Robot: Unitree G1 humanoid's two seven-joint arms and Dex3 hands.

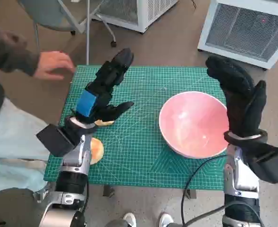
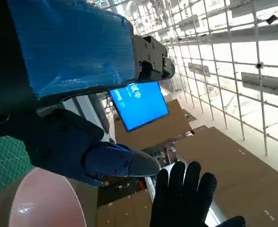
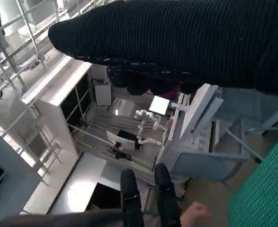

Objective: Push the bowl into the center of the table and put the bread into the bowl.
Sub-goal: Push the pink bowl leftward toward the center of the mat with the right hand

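I see my left hand (image 1: 102,90) raised over the desk's (image 1: 139,146) left side, fingers spread wide, holding nothing. The bread (image 1: 95,150) lies beneath its wrist near the left edge. A person's hand (image 1: 52,64) rests at the far-left corner. The pink bowl (image 1: 193,124) sits right of center. My right hand (image 1: 241,101) stands upright beside it, fingers extended, empty.

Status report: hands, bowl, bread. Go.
Left hand and right hand open, raised. Bowl right of centre, empty. Bread at left edge, under left forearm. Person's hand at far-left corner.
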